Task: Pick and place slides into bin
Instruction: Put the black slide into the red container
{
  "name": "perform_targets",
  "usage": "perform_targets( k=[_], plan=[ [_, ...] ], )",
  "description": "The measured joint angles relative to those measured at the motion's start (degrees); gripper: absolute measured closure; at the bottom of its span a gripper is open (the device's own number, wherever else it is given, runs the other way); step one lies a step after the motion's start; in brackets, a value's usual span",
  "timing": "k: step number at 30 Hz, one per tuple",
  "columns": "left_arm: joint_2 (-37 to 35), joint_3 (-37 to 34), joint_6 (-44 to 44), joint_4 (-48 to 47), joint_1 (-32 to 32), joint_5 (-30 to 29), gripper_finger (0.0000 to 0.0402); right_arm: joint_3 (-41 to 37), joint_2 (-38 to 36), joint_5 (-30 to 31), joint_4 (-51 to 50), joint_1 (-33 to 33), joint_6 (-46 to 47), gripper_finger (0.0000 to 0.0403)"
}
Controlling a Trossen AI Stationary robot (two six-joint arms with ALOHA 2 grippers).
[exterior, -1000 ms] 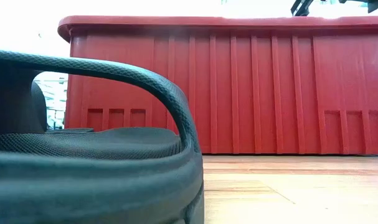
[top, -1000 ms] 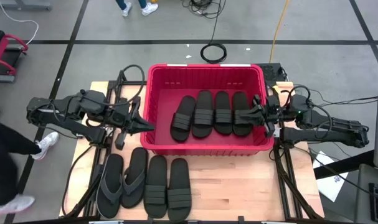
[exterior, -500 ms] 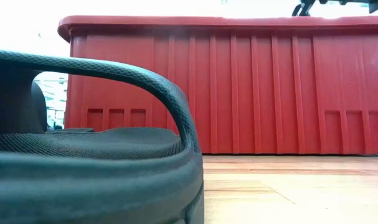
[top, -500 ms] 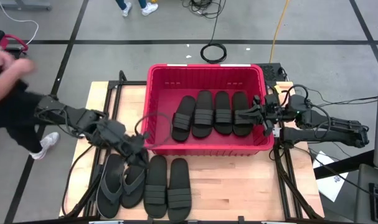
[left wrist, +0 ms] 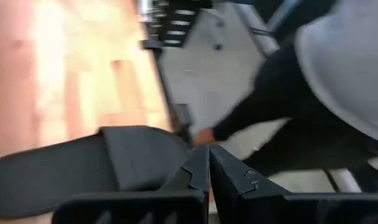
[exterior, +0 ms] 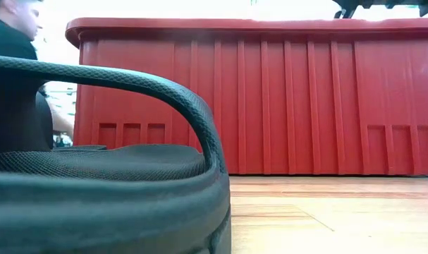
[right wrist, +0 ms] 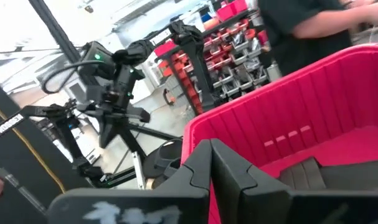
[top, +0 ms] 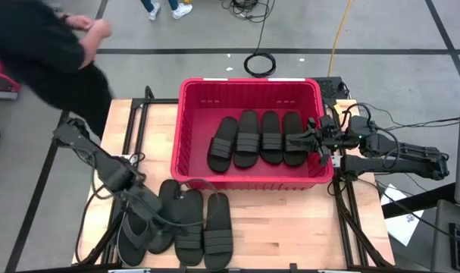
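Reaching low over the slides (top: 203, 220) outside the bin (top: 186, 121), left pincer (top: 186, 230) pressed together, empty.

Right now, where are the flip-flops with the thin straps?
In the high view, the two grey flip-flops lie on the table's front left, beside the black slides, under the left gripper.

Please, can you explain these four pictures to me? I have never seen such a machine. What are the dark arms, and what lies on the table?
Two dark robot arms work at a wooden table. One picture looks down from above, one looks level across the table, and two come from the arms' wrists. The large red plastic crate holds four black rubber sandals; four more dark sandals lie in front of it. The left gripper is over these, shut and empty. The right gripper waits shut inside the crate. A person in black stands beside the table.
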Motion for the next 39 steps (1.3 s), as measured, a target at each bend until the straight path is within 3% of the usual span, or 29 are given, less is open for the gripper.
perform_targets(
  k=[4,8,10,13,17,25,33,39],
  plan=[
    [5.5,0.0,-5.0,3.6,2.2,-4.4,0.0373,0.0,0.0,-4.5,0.0,0.0,-0.2,0.0403],
    [12.3,0.0,-2.9,12.8,4.1,-4.7,0.0345,0.0,0.0,-8.3,-0.1,0.0,0.6,0.0403],
    [15.7,0.0,-2.6,18.2,4.5,-2.9,0.0325,0.0,0.0,-9.9,0.0,0.0,0.7,0.0403],
    [20.0,0.0,-5.6,21.8,6.3,4.3,0.0291,0.0,0.0,-12.5,0.0,0.0,1.7,0.0403],
    [23.2,0.0,-8.8,19.1,9.0,8.8,0.0241,0.0,0.0,-14.5,0.0,0.0,3.6,0.0403],
    [24.1,0.0,-5.1,7.3,11.5,9.5,0.0166,0.0,0.0,-14.5,0.0,0.0,6.1,0.0403],
    [24.1,0.0,-3.9,2.2,12.0,17.1,0.0147,0.0,0.0,-14.4,0.0,0.0,6.7,0.0403],
    [24.7,-0.3,-1.9,1.3,11.6,16.3,0.0147,0.0,0.0,-14.4,0.0,0.0,6.6,0.0403]
  ],
)
